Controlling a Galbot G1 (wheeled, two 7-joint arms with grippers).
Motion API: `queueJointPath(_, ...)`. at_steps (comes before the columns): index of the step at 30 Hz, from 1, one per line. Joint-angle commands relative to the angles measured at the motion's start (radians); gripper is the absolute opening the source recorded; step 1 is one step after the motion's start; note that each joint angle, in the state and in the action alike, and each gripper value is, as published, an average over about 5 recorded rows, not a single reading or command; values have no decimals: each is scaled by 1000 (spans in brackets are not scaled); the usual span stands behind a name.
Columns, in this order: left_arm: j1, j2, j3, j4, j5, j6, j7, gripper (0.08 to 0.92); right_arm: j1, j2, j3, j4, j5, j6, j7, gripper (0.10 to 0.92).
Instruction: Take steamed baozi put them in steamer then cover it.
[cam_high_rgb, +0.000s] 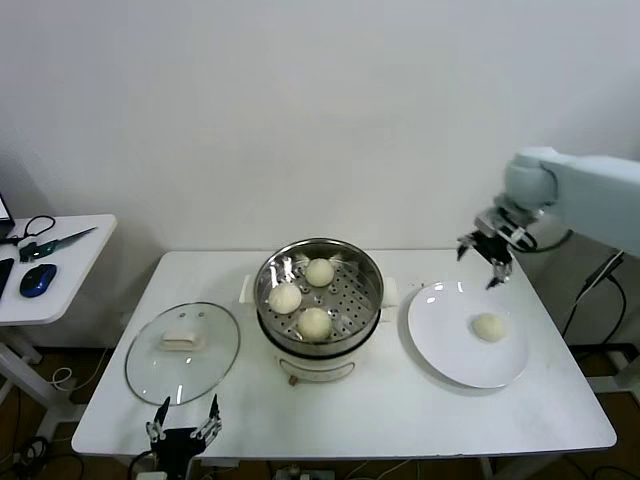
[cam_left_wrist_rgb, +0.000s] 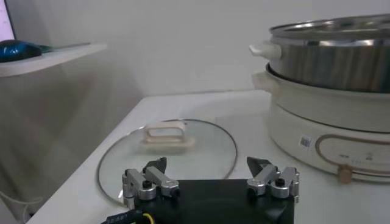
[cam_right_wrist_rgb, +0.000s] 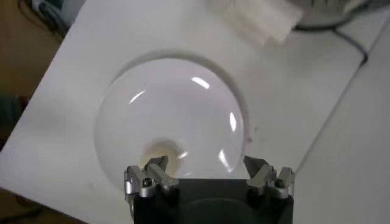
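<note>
A: Where are the buns?

B: Three sit on the perforated tray inside the steamer (cam_high_rgb: 319, 300) at the table's (cam_high_rgb: 350, 410) middle: one at the back (cam_high_rgb: 319, 271), one on the left (cam_high_rgb: 285, 297), one at the front (cam_high_rgb: 314, 323). The fourth bun (cam_high_rgb: 489, 326) lies on the white plate (cam_high_rgb: 445, 345), just right of the steamer.

A: And the lid?

B: The lid (cam_high_rgb: 183, 351) lies flat on the table left of the steamer, handle up. The pot is uncovered.

A: The arms?

B: The right gripper (cam_high_rgb: 487, 250) hangs above the plate's far edge, jaws wide apart, holding nothing; its wrist view looks down on the plate (cam_right_wrist_rgb: 170, 122) with the bun (cam_right_wrist_rgb: 159, 152) partly hidden behind a finger. The left gripper (cam_high_rgb: 183, 420) waits low at the table's near edge by the lid, jaws also spread and empty.
</note>
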Motion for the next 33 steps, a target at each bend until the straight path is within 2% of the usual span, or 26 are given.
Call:
queueJointPath(1, 1, -2, -3, 4, 3, 3, 1, 823, -364, -118, 297, -164, -101, -136, 28, 823)
queueJointPath(13, 16, -8, -2, 10, 15, -3, -1, 823, -554, -13, 515, -347, -160, -97, 21, 823)
queueJointPath(30, 20, -11, 3, 14, 34, -5, -3, 823, -621, 42, 604, -393, -197, -100, 35, 822)
queueJointPath(33, 21, -11, 4, 14, 34, -4, -3, 823, -611, 38, 598, -391, -213, -99, 31, 791)
